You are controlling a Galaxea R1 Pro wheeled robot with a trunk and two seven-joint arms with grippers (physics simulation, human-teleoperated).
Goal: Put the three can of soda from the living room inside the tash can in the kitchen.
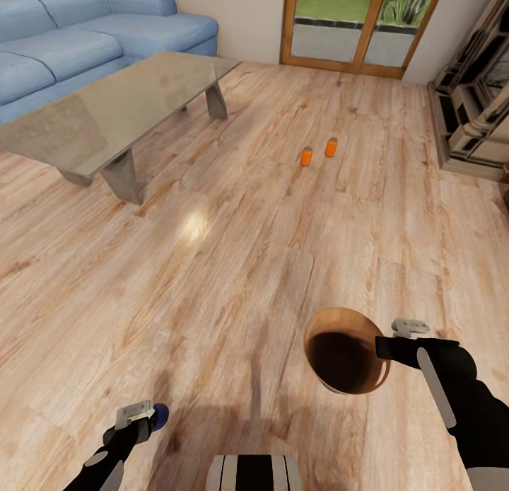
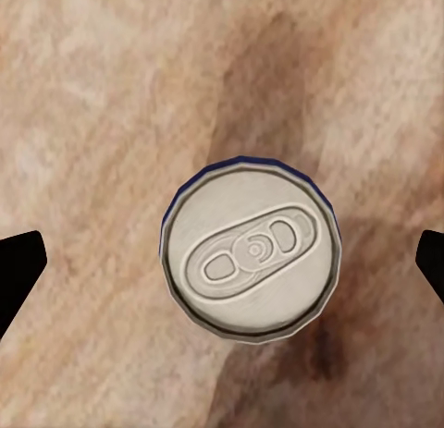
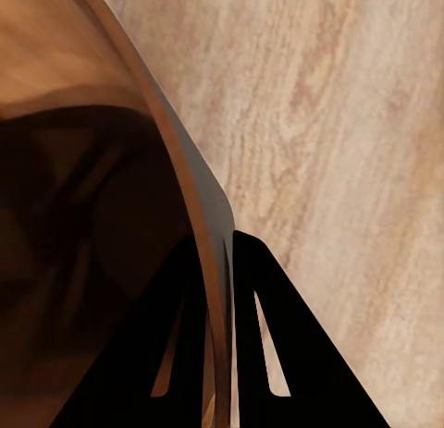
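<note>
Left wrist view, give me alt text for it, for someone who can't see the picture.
A soda can seen straight from above, its silver top and pull tab facing the camera and a thin blue edge at its rim, stands on the wood floor. The left gripper is open, one dark fingertip at each side edge, well apart from the can.
</note>
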